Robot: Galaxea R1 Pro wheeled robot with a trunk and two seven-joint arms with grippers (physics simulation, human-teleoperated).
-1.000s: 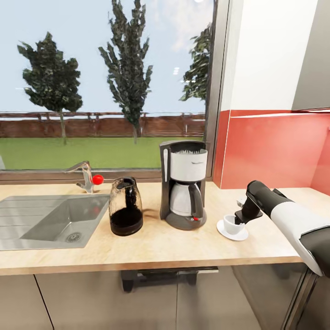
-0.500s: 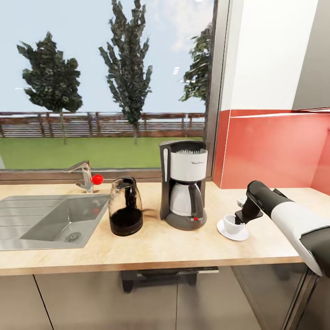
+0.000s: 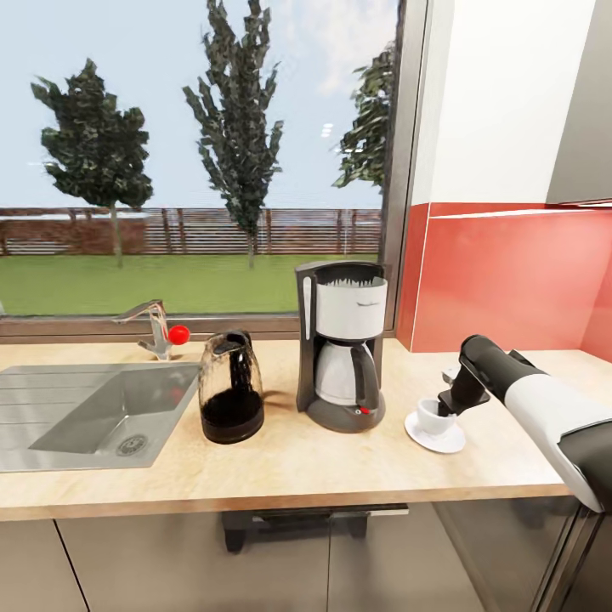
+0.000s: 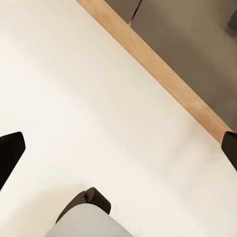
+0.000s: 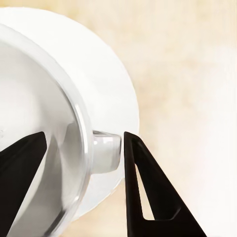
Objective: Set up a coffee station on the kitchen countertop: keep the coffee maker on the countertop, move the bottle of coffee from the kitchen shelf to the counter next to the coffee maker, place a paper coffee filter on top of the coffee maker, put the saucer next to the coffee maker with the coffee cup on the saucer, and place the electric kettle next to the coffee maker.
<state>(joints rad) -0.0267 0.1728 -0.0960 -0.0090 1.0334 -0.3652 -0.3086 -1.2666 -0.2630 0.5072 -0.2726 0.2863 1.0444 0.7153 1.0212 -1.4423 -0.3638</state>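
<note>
view shifted, coffee cup (image 3: 433, 416) on saucer (image 3: 435, 439)

On my head view I log the right arm (image 3: 544, 408) as a rounded white forearm shell between a dark grey elbow section and a glossy black wrist, ending in a black gripper (image 3: 444, 406) whose flat, tapered fingers (image 5: 148, 197) have a triangular cut-out.
</note>
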